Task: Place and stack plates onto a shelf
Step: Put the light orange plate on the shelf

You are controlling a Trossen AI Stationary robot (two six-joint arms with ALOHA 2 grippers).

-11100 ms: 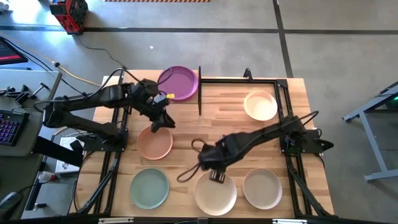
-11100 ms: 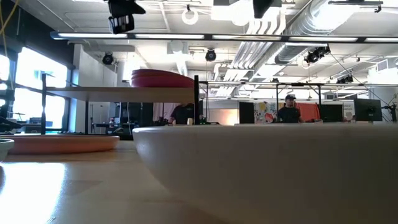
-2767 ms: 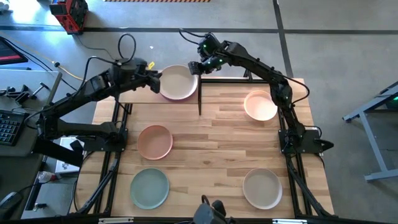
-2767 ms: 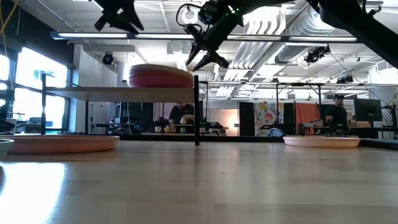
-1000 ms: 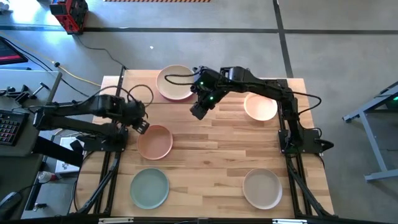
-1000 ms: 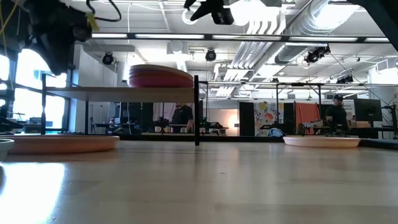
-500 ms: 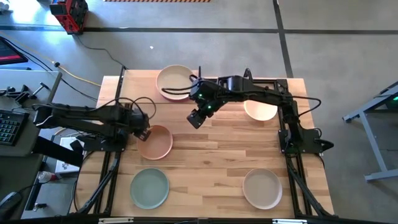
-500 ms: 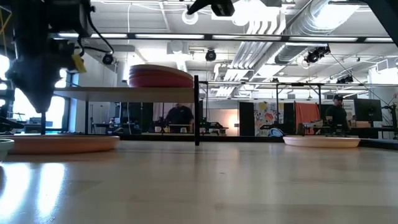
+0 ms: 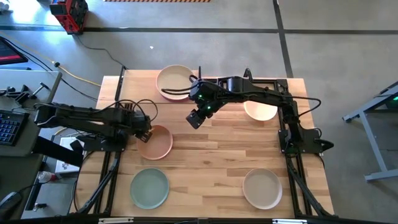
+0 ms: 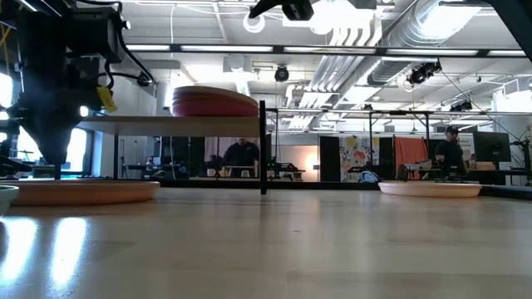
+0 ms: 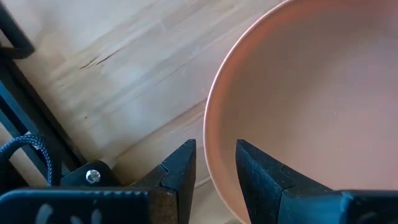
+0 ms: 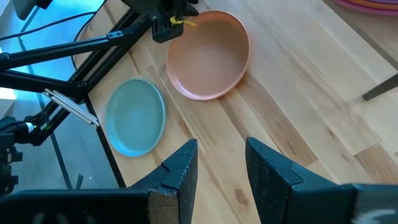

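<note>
My left gripper [image 9: 144,132] is open and low at the peach plate's [image 9: 157,142] left rim. In the left wrist view one finger [image 11: 180,169] stands outside that rim [image 11: 213,155] and the other [image 11: 261,177] over the plate's hollow. The low view shows the left gripper [image 10: 50,145] just above the plate [image 10: 83,192]. My right gripper [image 9: 194,119] hovers open over mid-table. The shelf [image 9: 134,87] carries a stack of plates [image 10: 214,101] topped by a cream one [image 9: 175,81]. A mint plate [image 9: 149,188], a beige plate [image 9: 262,188] and a cream plate [image 9: 261,111] rest flat on the tabletop.
A black post [image 9: 199,93] stands at the shelf's right end, close to the right arm. Black frame rails run along both table sides. Bare wood lies between the peach plate and the cream plate. People move in the room beyond the table.
My left gripper has dropped down onto the peach plate's left rim, ending with its fingers either side of the rim. My right gripper has carried a cream plate from the table's near edge onto the shelf's stack, then drawn back a little and held still. No other plate has moved.
</note>
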